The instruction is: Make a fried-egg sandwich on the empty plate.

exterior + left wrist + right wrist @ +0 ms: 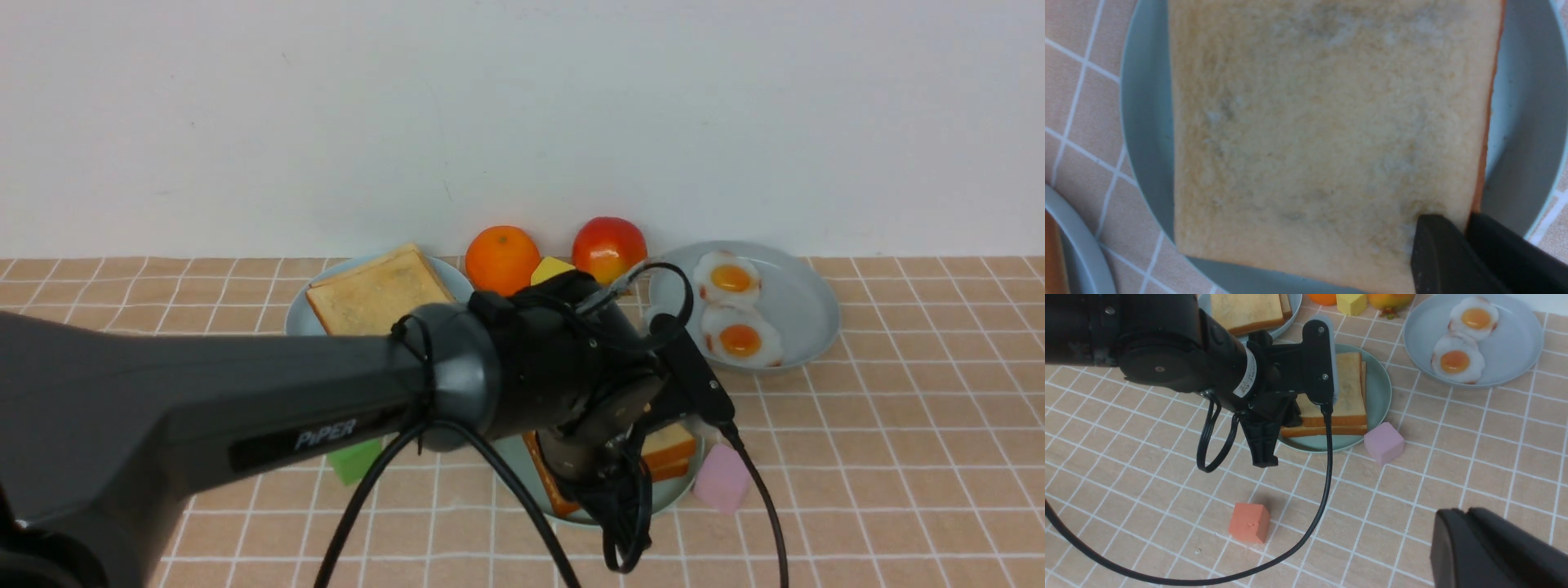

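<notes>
The mint-green plate (pixel 1381 386) sits mid-table with two toast slices stacked on it. My left gripper (pixel 1453 222) is shut on a corner of the top toast slice (pixel 1310 143), one finger on its face and one at its crust. That slice (pixel 1349 388) lies tilted over the lower slice (pixel 1323 431). What lies between them is hidden, so no fried-egg sandwich can be made out. In the front view my left arm (pixel 522 376) covers most of this plate (pixel 673 490). My right gripper (pixel 1459 510) hangs shut and empty over bare cloth nearer me.
Two loose fried eggs (pixel 729 279) (pixel 740 339) lie on a grey-blue plate (pixel 804 306) at back right. Plain toast (pixel 380 294) fills another plate at back left. An orange (pixel 502 260), a red fruit (pixel 608 249), and yellow (pixel 551 269), pink (pixel 1383 443), green (pixel 355 461) and orange (pixel 1249 522) blocks lie around.
</notes>
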Tool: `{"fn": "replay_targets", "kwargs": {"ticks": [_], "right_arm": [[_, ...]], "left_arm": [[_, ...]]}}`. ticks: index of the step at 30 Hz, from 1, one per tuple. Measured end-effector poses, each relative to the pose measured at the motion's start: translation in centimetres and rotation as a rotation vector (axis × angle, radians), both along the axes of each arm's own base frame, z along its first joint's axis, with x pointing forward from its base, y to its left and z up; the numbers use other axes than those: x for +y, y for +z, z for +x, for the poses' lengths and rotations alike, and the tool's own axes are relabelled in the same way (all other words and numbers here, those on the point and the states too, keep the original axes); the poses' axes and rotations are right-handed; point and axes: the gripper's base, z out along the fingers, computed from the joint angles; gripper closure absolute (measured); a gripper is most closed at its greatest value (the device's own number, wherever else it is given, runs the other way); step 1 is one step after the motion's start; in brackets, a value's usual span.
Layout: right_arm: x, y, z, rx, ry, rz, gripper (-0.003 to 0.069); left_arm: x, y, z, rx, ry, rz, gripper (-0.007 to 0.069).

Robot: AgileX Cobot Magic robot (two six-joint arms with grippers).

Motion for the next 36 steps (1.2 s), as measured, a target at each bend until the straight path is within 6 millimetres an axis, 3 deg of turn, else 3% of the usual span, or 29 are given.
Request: {"fn": "replay_targets", "kwargs": {"ticks": [9, 11, 14, 15, 16, 19, 20, 21, 22, 23, 24, 26, 27, 31, 32, 33, 34, 36], "right_arm": [[0.0, 0.0, 0.0, -0.005, 0.006, -0.008, 0.0603], [0.0, 0.0, 0.0, -0.006, 0.009, -0.008, 0.0601], [0.0, 0.0, 0.0, -0.007, 0.008, -0.008, 0.0599], [0.0, 0.0, 0.0, -0.007, 0.008, -0.008, 0.0596], [0.0, 0.0, 0.0, -0.008, 0.008, -0.008, 0.0596], [0.0, 0.0, -0.1, -0.011, 0.008, -0.007, 0.0596], [0.0, 0.1, -0.2, -0.014, 0.008, -0.006, 0.0596], [-0.1, 0.2, -0.5, -0.025, 0.008, -0.004, 0.0597], [-0.1, 0.2, -0.8, -0.034, 0.009, -0.003, 0.0600], [-0.1, 0.2, -0.8, -0.037, 0.009, -0.002, 0.0601], [-0.2, 0.3, -1.3, -0.052, 0.009, 0.001, 0.0608], [-0.4, 0.5, -2.0, -0.079, 0.008, 0.005, 0.0621], [-0.6, 0.6, -2.8, -0.109, 0.005, 0.004, 0.0639], [-1.5, 0.7, -5.2, -0.182, -0.045, 0.005, 0.0659], [-1.7, 0.7, -5.7, -0.198, -0.059, 0.007, 0.0659], [-1.8, 0.7, -5.9, -0.206, -0.065, 0.005, 0.0659], [-2.2, 0.7, -6.9, -0.238, -0.088, 0.006, 0.0659], [-2.7, 0.3, -8.4, -0.296, -0.114, 0.007, 0.0659]], "left_arm": [[0.1, 0.6, -0.1, 0.000, 0.024, -0.026, 0.0339], [0.2, 1.9, -0.4, 0.005, 0.066, -0.074, 0.0270], [0.7, 3.8, -0.9, 0.005, 0.109, -0.122, 0.0232], [1.1, 6.1, -1.6, -0.005, 0.141, -0.176, 0.0230], [1.3, 7.1, -2.0, -0.007, 0.158, -0.200, 0.0235], [3.1, 13.7, -4.5, -0.076, 0.181, -0.369, 0.0341], [3.3, 14.2, -4.7, -0.084, 0.178, -0.380, 0.0351], [5.0, 18.1, -6.6, -0.135, 0.167, -0.481, 0.0440], [6.5, 20.4, -7.9, -0.166, 0.163, -0.547, 0.0500], [6.8, 20.9, -8.2, -0.174, 0.162, -0.560, 0.0512], [9.1, 23.7, -10.1, -0.218, 0.154, -0.655, 0.0592], [11.5, 25.8, -12.2, -0.254, 0.147, -0.748, 0.0638], [14.7, 27.3, -14.9, -0.300, 0.130, -0.857, 0.0638], [20.1, 24.9, -19.7, -0.346, 0.090, -1.037, 0.0638], [20.7, 23.2, -20.2, -0.343, 0.087, -1.056, 0.0638], [21.0, 23.4, -20.5, -0.351, 0.084, -1.067, 0.0638], [21.9, 20.7, -21.4, -0.356, 0.075, -1.128, 0.0638], [23.1, 17.6, -22.6, -0.378, 0.055, -1.252, 0.0638]]}}
